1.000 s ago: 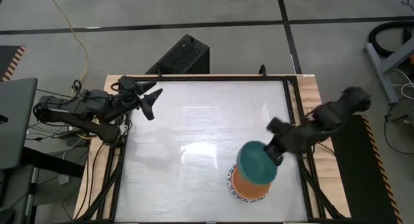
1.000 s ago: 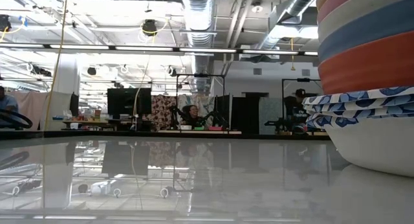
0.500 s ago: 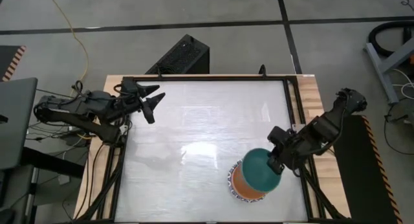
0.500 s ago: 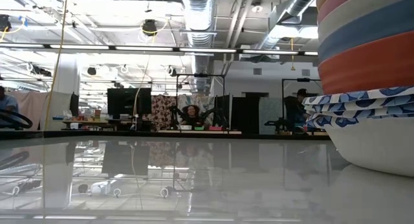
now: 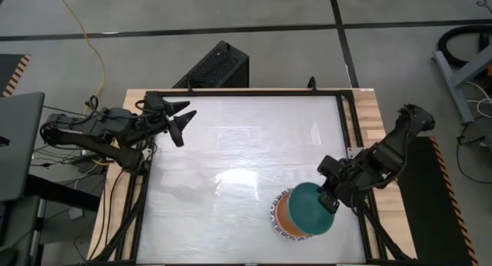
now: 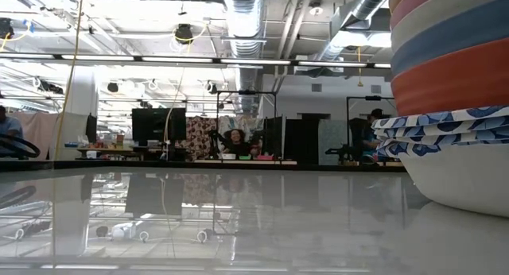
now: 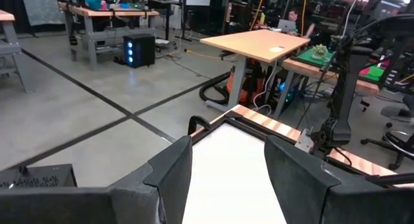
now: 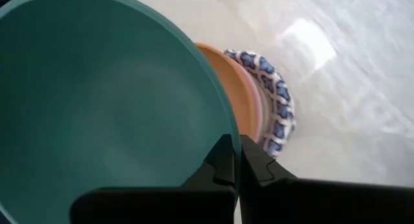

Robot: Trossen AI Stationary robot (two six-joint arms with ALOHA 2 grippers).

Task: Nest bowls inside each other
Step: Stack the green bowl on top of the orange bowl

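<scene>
A stack of nested bowls (image 5: 283, 218) stands on the table's near right part, with a patterned-rim bowl (image 8: 277, 101) low in it and an orange bowl (image 8: 234, 88) topmost. The low view shows the stack's side (image 6: 453, 92), bottom bowl on the table. A teal bowl (image 5: 310, 209) hangs over the stack, shifted toward the right edge, with my right gripper (image 5: 329, 198) shut on it. My left gripper (image 5: 181, 121) stands open and raised at the far left, holding nothing (image 7: 226, 149). My right gripper pinches the teal bowl's rim (image 8: 228, 130) on the side toward the table's right edge, one finger (image 8: 222, 160) inside the bowl and one outside. The fingers slant down from the right. The bowl is mouth up above the orange bowl; whether they touch, I cannot tell.
A black frame (image 5: 344, 120) runs round the white table top. The wide left and far parts of the top (image 5: 231, 151) hold nothing. Beyond the table the low view shows a workshop with desks and people far off.
My right gripper has carried the teal bowl toward the table's near edge and a little down, bringing it more squarely over the stack. The stack has stayed where it was.
</scene>
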